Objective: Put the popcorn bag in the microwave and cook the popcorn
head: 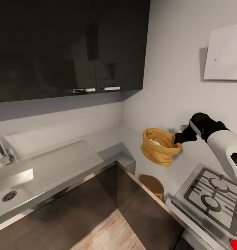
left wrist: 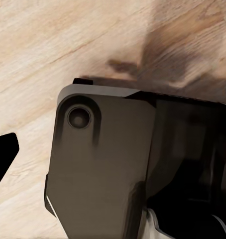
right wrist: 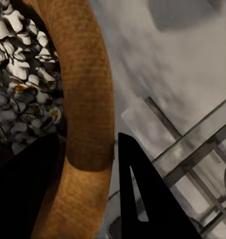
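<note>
Kitchen corner | right claw [head: 177, 138] clamps bag [head: 160, 147] rim, lifted off countertop [head: 56, 170] | popcorn [right wrist: 21, 74] inside | left claw's opening can't tell | heating on the stove left, I judge

Soft, even light is filling the scene. The glossy black cabinets [head: 70, 45] are mirroring dim reflections, and the steel countertop [head: 63, 166] is carrying pale sheen. A blurred shadow is falling across the wood floor [left wrist: 53, 45]. Close surfaces are rendering slightly soft.
</note>
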Robot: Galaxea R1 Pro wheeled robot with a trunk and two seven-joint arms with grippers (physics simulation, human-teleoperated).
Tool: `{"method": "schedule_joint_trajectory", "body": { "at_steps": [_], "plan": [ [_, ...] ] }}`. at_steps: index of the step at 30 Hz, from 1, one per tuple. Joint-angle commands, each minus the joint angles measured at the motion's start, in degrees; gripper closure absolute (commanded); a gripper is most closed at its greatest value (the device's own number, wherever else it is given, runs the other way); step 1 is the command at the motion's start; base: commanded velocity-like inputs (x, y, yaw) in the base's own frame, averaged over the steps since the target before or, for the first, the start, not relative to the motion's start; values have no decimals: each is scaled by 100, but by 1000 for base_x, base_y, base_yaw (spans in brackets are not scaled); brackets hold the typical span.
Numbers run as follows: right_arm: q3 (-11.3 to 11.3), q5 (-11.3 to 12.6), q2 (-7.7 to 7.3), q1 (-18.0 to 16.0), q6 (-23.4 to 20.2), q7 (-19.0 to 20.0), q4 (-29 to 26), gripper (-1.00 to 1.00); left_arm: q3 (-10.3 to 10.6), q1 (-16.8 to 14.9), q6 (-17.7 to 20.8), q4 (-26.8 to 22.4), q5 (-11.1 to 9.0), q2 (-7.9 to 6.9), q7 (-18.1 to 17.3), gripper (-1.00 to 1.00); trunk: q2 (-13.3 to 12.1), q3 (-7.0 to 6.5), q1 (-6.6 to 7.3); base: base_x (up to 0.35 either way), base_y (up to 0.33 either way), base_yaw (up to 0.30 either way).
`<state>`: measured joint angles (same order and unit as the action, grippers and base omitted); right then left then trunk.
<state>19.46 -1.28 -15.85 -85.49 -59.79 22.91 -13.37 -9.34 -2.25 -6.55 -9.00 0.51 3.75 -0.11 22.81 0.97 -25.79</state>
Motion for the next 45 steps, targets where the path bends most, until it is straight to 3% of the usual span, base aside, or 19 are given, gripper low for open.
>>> {"method": "schedule_joint_trajectory", "body": {
  "at_steps": [1, 9, 20, 24, 27, 28, 31, 32, 33, 37, 42, 45],
  "plan": [
    [14, 22, -22, -3, -21, 38, 23, 100, -31, -4, -19, 4, 4, 3, -3, -100, 10, 10, 1, -344, 0, 0],
    [38, 7, -109, 14, -21, -59, 237, 100, -30, -4, -43, 4, 2, 4, -3, -100, 10, 10, 1, -292, 0, -183],
    [-1, 20, -58, 15, -21, -279, 326, 100, -60, -4, -48, 4, -44, 3, -2, -100, 10, 10, 1, -76, 0, -299],
    [-219, 30, -36, 11, -21, -530, 323, 100, -51, -2, -78, 4, -43, 6, 2, -100, 10, 10, 1, -329, 0, -300],
    [-720, 44, -3, 1, -21, -1198, 304, 100, -48, -2, -82, 4, -43, 16, 2, -100, 10, 10, 1, -346, 0, -300],
    [-1016, 46, 46, -1, -21, -1558, 289, 100, -47, -3, -83, 4, -43, 18, 2, -100, 10, 10, 1, -348, 0, -300],
    [-2020, 55, 337, -3, -21, -2842, 270, 100, -55, -3, -83, 4, -43, 20, 2, -100, 10, 9, 1, -348, 0, -300],
    [-2775, 57, 527, -3, -21, -3724, 259, 100, -58, 0, -83, 4, -43, 21, 2, -100, 10, 6, 1, -348, 0, -300],
    [-2938, 57, 581, -3, -21, -3906, 257, 100, -59, 1, -83, 4, -43, 21, 2, -100, 10, 4, 1, -348, 0, -300],
    [-3245, 58, 768, -6, -21, -4235, 248, 100, -49, -1, -83, 4, -43, 26, 2, -100, 10, -8, 1, -348, 0, -300],
    [-4356, 57, 818, -11, -21, -5393, 254, 100, -42, -3, -83, 4, -34, 31, 2, -100, 10, -24, 1, -348, 0, -300],
    [-4508, 58, 839, -5, -21, -5529, 256, 100, -41, 1, -83, 4, -20, 37, 2, -100, 10, -29, 1, -349, 0, -179]
  ]
}}
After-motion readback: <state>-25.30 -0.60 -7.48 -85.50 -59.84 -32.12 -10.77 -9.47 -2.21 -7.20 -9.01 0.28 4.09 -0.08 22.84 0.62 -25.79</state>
